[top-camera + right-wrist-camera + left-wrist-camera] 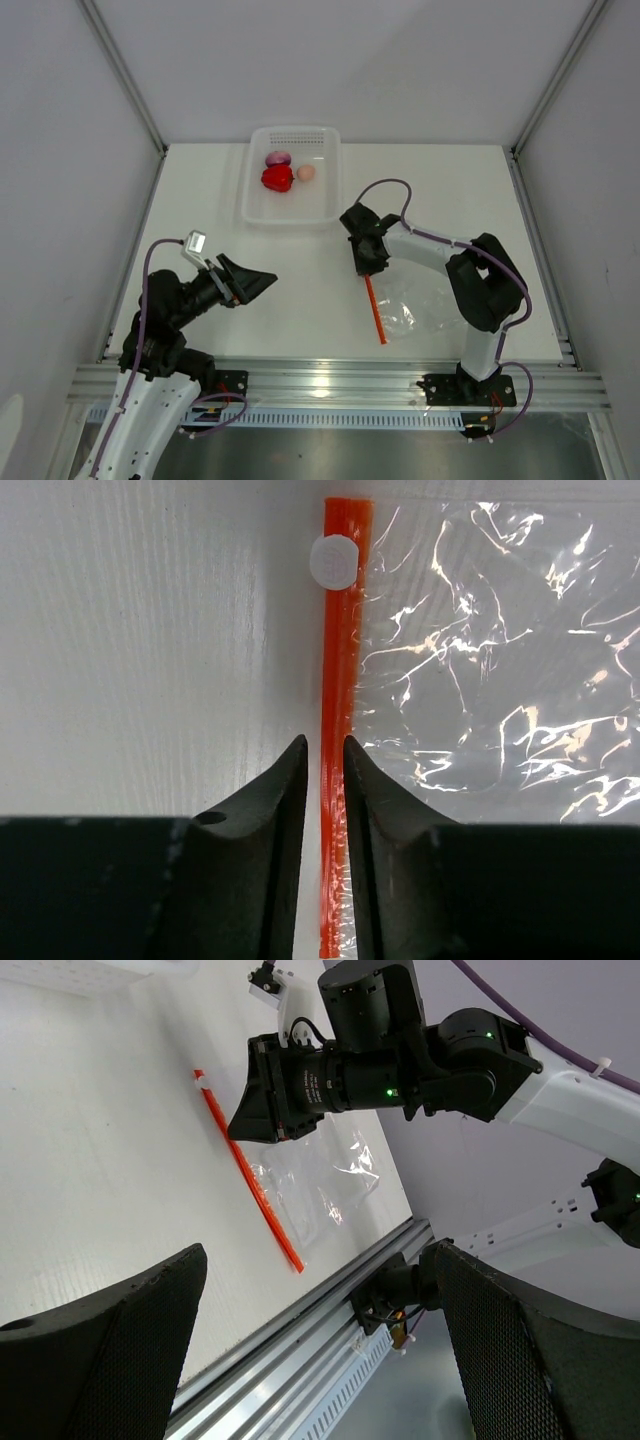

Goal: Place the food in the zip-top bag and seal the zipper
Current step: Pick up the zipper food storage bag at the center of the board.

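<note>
The right gripper (pixel 323 748) has its jaws drawn narrow and set either side of the zipper (pixel 340 680). A sliver of table shows beside the strip, so I cannot tell whether they pinch it. The zipper's long axis runs straight through that gap, in line with the fingers, and its white slider tab (pixel 334 561) lies beyond the fingertips. The zip-top bag (pixel 420 310) lies flat on the zipper's right side. The food (pixel 277 179) is well apart from the zipper on the far side, in the white tray (pixel 290 218). The left gripper (pixel 262 282) hangs wide and empty, left of the zipper and farther from it, so the right arm looks best placed for the strip.
</note>
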You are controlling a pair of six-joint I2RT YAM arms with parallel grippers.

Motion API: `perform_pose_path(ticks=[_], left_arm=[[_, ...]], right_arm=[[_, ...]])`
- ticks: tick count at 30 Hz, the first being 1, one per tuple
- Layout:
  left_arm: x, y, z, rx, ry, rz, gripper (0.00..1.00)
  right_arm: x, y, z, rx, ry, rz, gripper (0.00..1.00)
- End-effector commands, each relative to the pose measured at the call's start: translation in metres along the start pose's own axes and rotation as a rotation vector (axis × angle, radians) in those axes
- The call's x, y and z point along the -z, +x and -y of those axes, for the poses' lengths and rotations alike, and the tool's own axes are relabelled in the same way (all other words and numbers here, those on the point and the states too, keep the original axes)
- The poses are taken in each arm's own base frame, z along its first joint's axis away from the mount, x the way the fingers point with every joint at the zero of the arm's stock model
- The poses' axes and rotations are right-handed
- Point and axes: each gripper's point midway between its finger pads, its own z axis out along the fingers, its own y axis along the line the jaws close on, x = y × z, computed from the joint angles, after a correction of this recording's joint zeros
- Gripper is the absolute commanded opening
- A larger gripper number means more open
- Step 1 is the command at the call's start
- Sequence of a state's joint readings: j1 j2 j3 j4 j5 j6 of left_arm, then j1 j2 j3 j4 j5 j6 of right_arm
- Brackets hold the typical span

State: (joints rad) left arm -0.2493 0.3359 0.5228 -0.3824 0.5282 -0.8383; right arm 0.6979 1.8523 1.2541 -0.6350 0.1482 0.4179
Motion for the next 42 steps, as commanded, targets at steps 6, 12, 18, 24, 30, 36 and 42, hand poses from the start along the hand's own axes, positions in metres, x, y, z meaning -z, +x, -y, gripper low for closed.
perform_pose_path(ticks=[6,12,18,24,30,36,42], left_arm=[[-0.002,0.001,0.003,0.008,0.025,-0.011,0.97],[-0.001,0.002,0.005,0.007,0.033,-0.012,0.98],[0.0,0.001,0.008,0.005,0.038,-0.009,0.98],[-0.001,0.001,0.007,0.006,0.04,-0.013,0.98],[-0.001,0.002,0.007,0.007,0.04,-0.015,0.98],[0.0,0.002,0.008,0.005,0.042,-0.013,0.98],[-0.001,0.001,0.009,0.001,0.044,-0.013,0.98]], right_arm=[[0.019,-0.003,0.007,0.01,0.047,0.037,0.28],[0.014,-0.005,0.011,0.012,0.071,0.029,0.33],[0.008,-0.004,0.007,-0.002,0.03,0.014,0.33],[0.004,-0.003,0.0,-0.009,-0.025,0.002,0.41],[-0.002,-0.006,0.003,-0.022,-0.024,-0.002,0.42],[-0.006,-0.006,0.006,-0.034,-0.033,-0.014,0.4],[-0.008,-0.008,0.009,-0.054,-0.062,-0.022,0.39]])
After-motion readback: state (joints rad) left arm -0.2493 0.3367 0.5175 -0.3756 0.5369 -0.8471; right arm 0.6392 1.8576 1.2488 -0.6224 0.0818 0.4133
